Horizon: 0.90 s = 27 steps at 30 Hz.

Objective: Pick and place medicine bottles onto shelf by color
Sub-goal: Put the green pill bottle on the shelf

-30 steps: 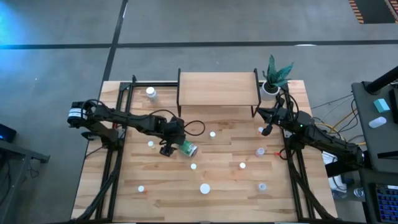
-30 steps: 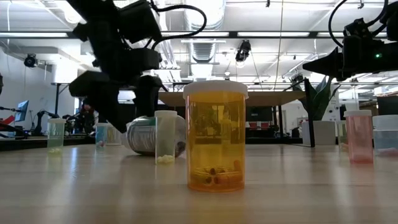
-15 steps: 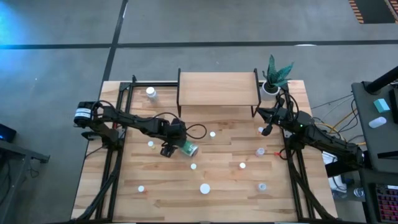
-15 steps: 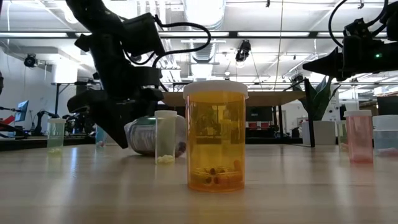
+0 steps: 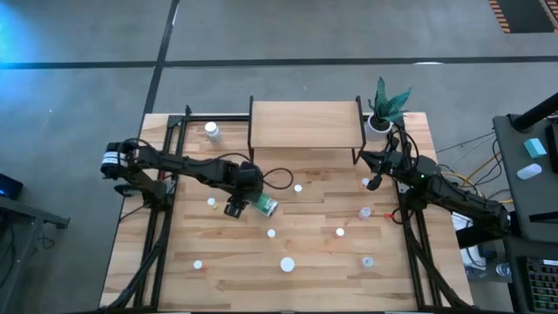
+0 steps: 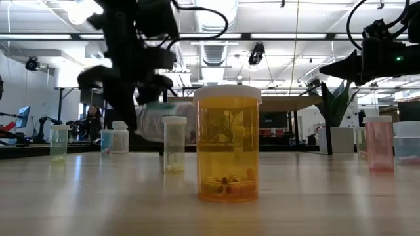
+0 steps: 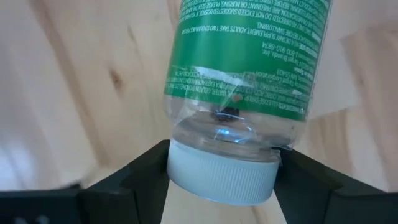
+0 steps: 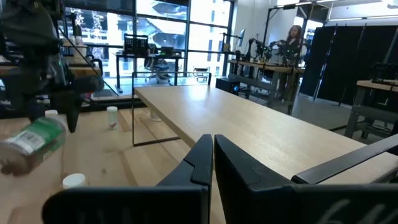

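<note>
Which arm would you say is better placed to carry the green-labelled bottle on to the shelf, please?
The left. Its gripper is shut on the green-labelled bottle at the cap, lifted off the table. The right gripper waits shut near the shelf's right leg, holding nothing.

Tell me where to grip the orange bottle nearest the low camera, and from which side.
Grip the orange bottle around its straight round body, just below the wider white cap, coming down from above with the fingers on either side. It stands upright and alone, and the cap's overhang should probably keep it from slipping.
</note>
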Motion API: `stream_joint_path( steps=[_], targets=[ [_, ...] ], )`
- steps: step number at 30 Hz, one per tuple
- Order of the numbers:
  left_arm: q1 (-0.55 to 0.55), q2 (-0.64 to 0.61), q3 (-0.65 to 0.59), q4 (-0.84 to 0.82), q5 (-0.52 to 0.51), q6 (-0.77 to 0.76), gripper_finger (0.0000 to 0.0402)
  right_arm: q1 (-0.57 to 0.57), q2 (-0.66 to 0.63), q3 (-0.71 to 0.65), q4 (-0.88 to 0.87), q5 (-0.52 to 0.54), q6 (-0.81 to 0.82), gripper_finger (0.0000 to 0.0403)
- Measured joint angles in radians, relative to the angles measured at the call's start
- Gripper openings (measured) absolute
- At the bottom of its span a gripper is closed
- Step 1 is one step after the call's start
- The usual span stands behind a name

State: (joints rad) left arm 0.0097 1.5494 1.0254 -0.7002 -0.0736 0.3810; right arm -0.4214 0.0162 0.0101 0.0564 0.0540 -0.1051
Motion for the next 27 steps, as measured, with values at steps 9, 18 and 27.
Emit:
stream_joint_path(
  steps=[9,18,27],
  targets=[
    [0.000,0.000,0.258,-0.372,0.069,-0.315,0.0218,0.000,0.000,0.000,0.000,0.000,0.000,0.0009],
    [0.002,-0.002,0.328,-0.467,0.268,-0.590,0.0218,0.000,0.000,0.000,0.008,0.000,0.000,0.0009],
    [0.057,0.002,0.272,-0.466,0.366,-0.606,0.0218,0.000,0.000,0.000,0.133,-0.001,0.130,0.0009]
  ],
)
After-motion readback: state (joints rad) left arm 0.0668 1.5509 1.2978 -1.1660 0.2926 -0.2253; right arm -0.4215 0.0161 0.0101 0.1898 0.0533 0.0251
